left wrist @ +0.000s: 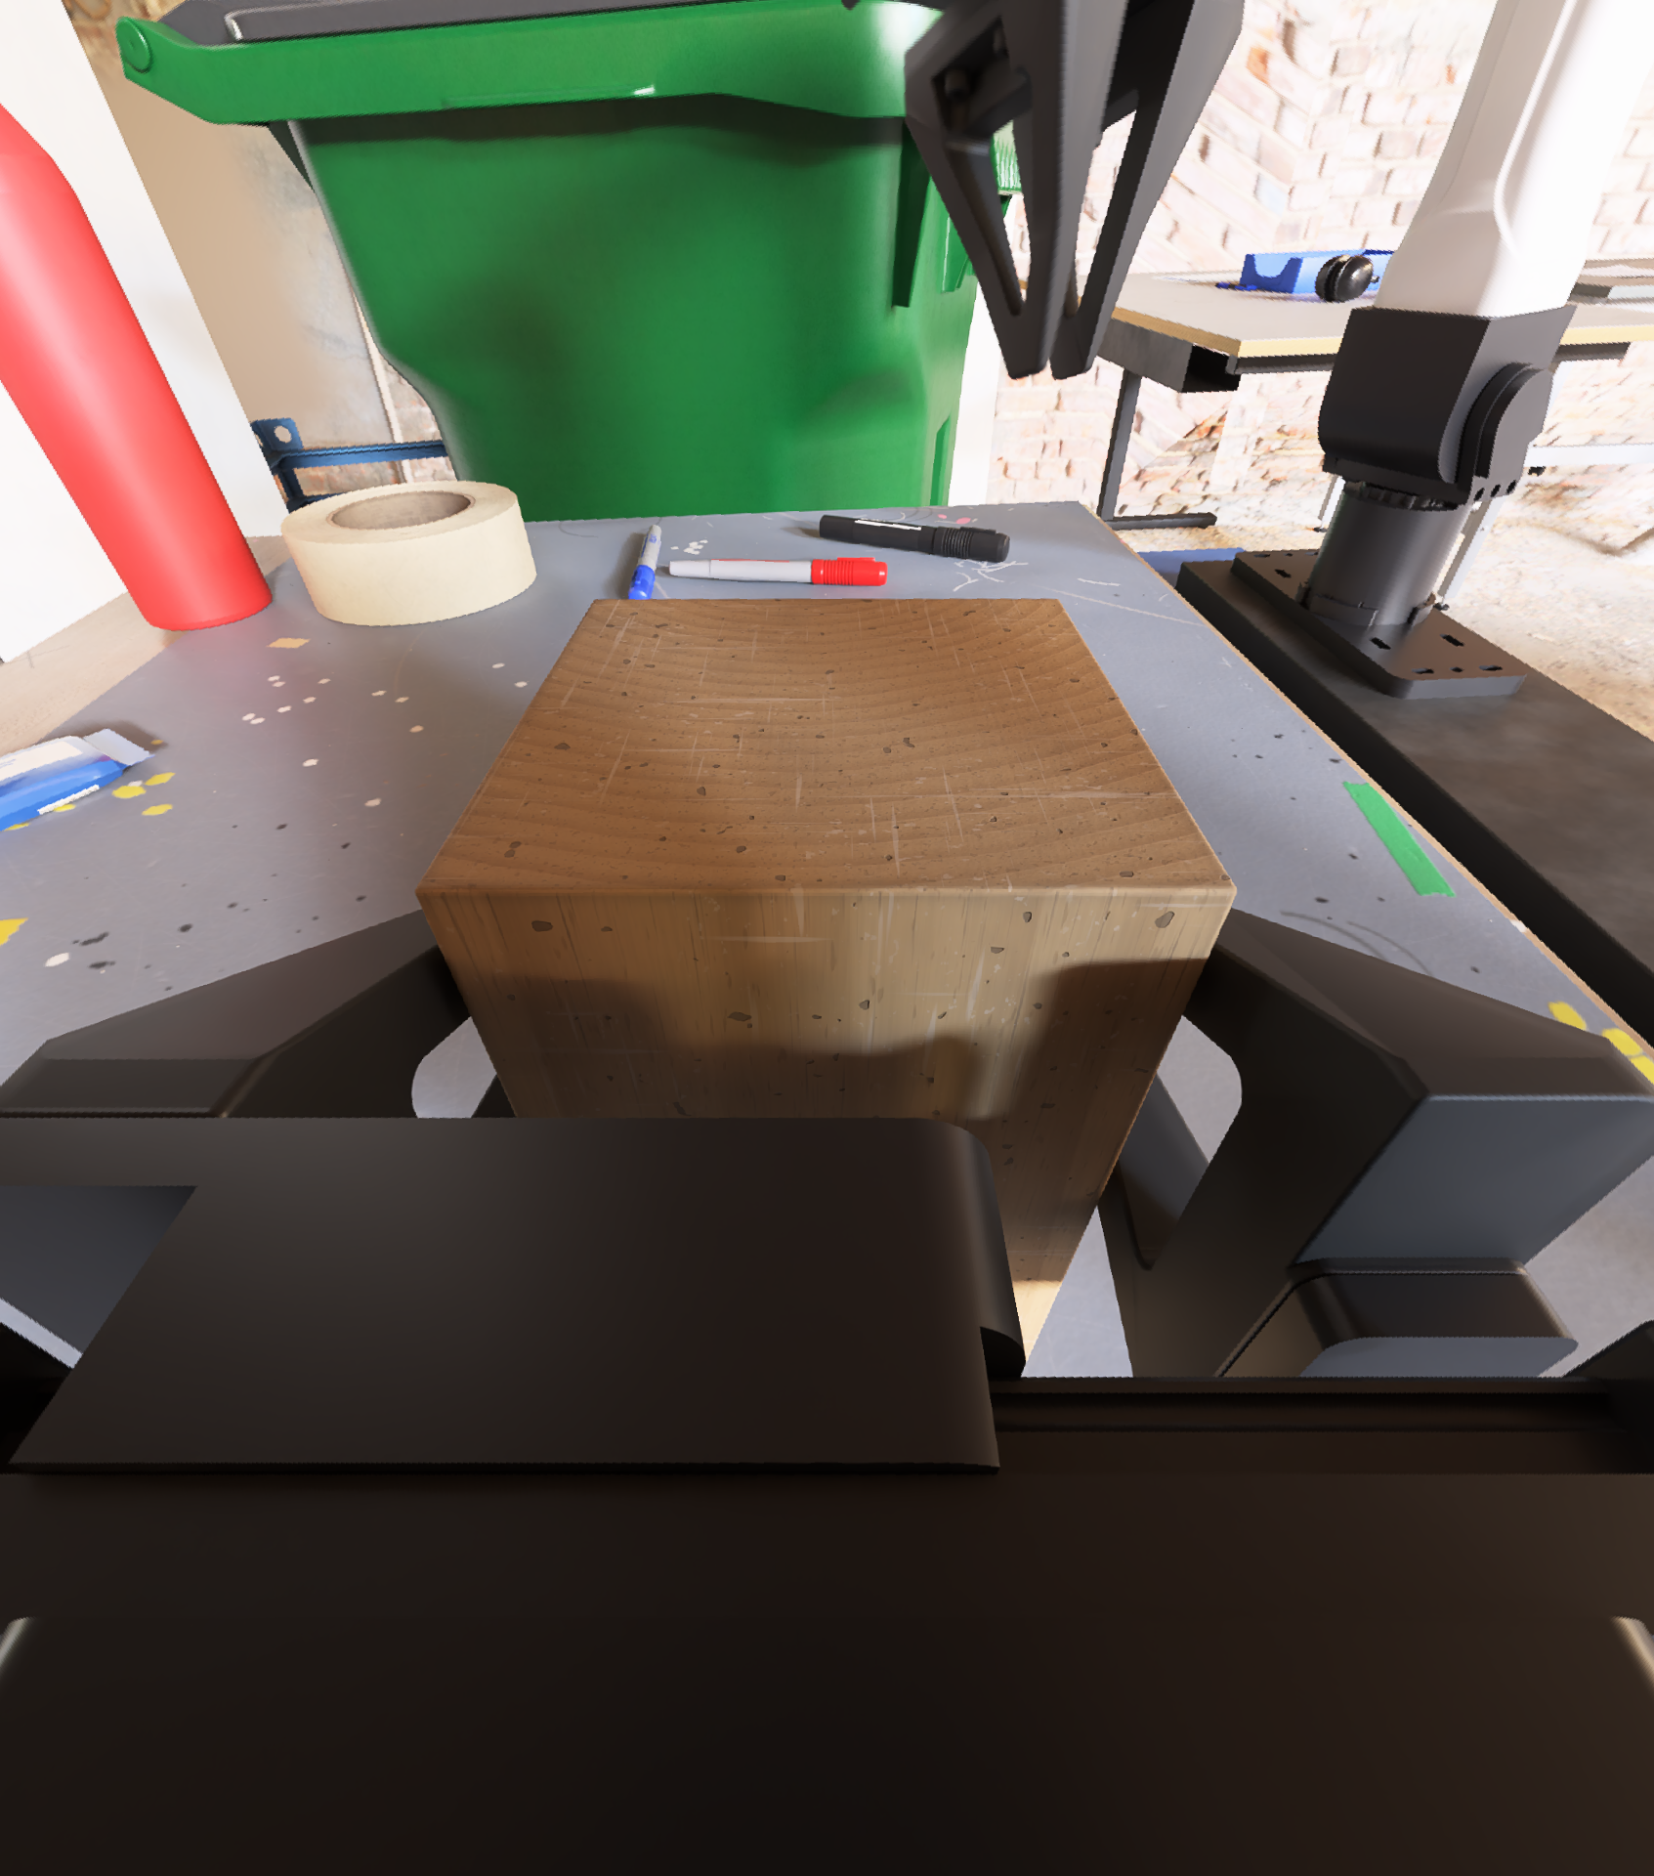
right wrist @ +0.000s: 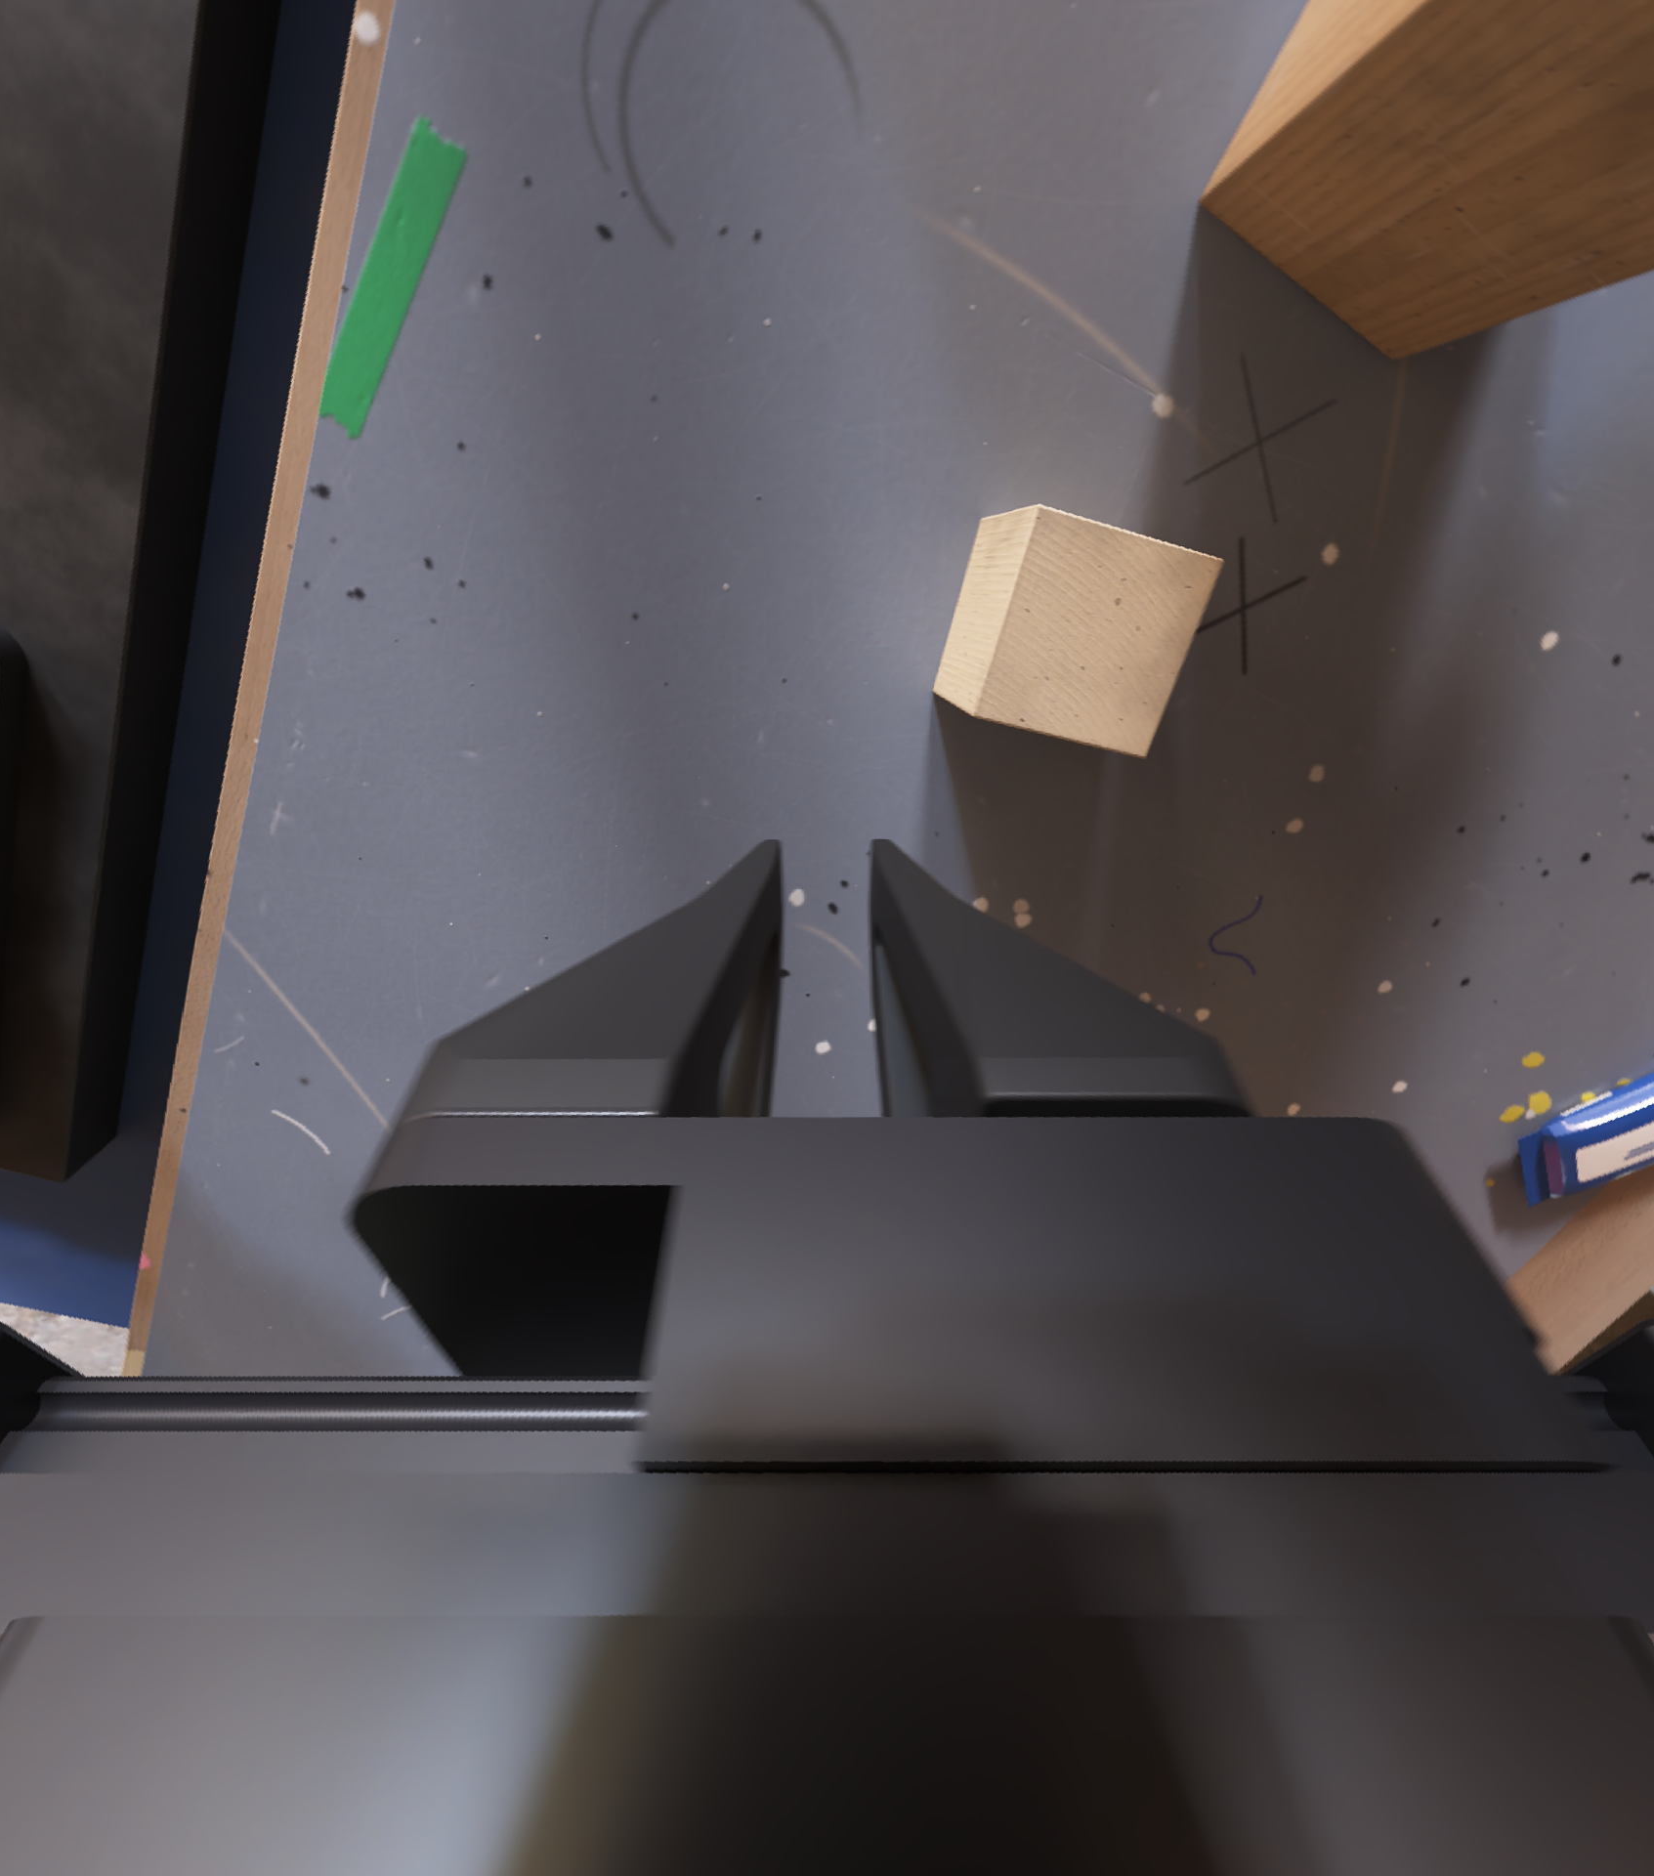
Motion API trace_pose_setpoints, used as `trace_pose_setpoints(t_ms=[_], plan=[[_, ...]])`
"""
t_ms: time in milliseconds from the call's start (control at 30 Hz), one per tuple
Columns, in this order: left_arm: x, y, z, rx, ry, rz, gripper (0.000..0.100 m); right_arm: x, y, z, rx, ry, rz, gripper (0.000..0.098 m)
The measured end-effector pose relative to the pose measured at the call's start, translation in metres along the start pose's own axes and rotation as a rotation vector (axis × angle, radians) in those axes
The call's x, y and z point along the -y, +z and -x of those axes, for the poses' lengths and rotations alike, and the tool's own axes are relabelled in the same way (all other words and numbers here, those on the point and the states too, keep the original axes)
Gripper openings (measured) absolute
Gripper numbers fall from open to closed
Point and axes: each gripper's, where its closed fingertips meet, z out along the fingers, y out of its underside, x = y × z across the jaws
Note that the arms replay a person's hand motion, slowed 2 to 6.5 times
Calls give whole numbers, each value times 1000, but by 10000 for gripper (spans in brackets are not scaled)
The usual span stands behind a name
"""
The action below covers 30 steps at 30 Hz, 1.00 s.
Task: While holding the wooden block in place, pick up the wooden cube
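The big brown wooden block (left wrist: 822, 772) stands on the grey table (left wrist: 295, 812). My left gripper (left wrist: 828, 944) is shut on it, one finger against each side. In the right wrist view a corner of the block (right wrist: 1513, 152) shows at the upper right. The small pale wooden cube (right wrist: 1076, 629) lies on the table, apart from the block, ahead and to the right of my right gripper (right wrist: 826, 863). That gripper hangs above the table, shut with only a narrow slit between the fingers, and it is empty. It also shows at the top of the left wrist view (left wrist: 1046, 345).
A green bin (left wrist: 619, 284), a red cylinder (left wrist: 61, 355), a tape roll (left wrist: 406, 548) and markers (left wrist: 782, 572) are beyond the block. A blue-red packet (right wrist: 1645, 1127) lies near the table edge. A green tape strip (right wrist: 393, 274) runs along the edge by the right arm's base (left wrist: 1391, 568).
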Motion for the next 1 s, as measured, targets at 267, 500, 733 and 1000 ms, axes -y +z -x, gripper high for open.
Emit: trace_pose_setpoints(t_ms=[267, 500, 733, 1000], plan=[[0, 0, 0, 2, -3, -1, 727, -9, 14, 9, -4, -82, 17, 9], [0, 0, 0, 4, -6, -3, 727, -9, 23, 13, 8, -104, 29, 9], [0, -1, 1, 5, -10, -4, 727, -7, 31, 8, -7, -95, 30, 9], [-1, -1, 1, 7, -14, -4, 727, -8, 44, -1, -29, -70, 29, 9]])
